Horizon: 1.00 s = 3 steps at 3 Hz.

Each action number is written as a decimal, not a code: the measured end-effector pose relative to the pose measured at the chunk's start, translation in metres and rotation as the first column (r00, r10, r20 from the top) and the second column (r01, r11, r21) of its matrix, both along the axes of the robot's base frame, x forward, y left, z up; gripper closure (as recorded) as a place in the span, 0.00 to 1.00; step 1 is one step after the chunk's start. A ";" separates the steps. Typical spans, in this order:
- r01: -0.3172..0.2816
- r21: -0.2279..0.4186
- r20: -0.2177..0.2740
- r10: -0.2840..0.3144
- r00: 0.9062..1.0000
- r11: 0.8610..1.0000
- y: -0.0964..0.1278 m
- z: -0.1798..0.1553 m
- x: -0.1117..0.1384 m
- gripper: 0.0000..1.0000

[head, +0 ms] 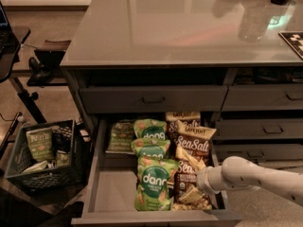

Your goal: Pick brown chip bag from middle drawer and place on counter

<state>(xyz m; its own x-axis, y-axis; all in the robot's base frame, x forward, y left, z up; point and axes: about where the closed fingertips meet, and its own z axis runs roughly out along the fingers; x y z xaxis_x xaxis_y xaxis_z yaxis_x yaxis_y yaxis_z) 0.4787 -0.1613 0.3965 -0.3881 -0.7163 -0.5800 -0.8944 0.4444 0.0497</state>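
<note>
While the middle drawer (100, 174) is being shown pulled out beneath the counter (180, 27), the white arm (255, 174) is being extended into it from 3 o'clock, across the drawer's right wall. The gripper (190, 184) is being seen low in the drawer's front right corner, at about 5 o'clock in the view. It is being largely hidden by the bags around it, so whether it is spread, pressed together or pinching a bag cannot be told.

The brown chip bag (186, 170) is being seen inside the drawer, tilted, just beside the gripper at roughly 11 o'clock of it. Whether the two are touching cannot be made out. A second Sea Salt bag (194, 143) is being displayed farther back, at 12 o'clock of the gripper. A third brown bag (182, 118) is being partly covered behind that one, near the drawer's rear.

At 9 o'clock of the gripper, a green dang bag (155, 182) is being seen lying flat, just beside the brown chip bag. Two more green bags (151, 145) are being stacked behind it toward 12 o'clock. A duller green pouch (120, 136) is being seen at the rear left.

Nothing brown is being shown on the glossy counter. On the floor at 9 o'clock of the drawer, a black crate (71, 169) is being seen with snack packets inside.
</note>
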 end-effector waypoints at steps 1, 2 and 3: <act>0.000 0.000 0.000 0.000 1.000 1.000 0.000 0.003 0.000 0.90; -0.029 0.019 0.039 0.028 0.999 0.999 -0.008 0.048 0.002 1.00; -0.061 0.047 0.061 0.058 0.996 0.997 -0.015 0.090 0.002 1.00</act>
<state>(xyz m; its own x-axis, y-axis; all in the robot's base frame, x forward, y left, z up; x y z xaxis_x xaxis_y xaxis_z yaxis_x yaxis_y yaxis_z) 0.4805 -0.1759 0.4860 -0.3095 -0.7072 -0.6356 -0.9212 0.3888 0.0159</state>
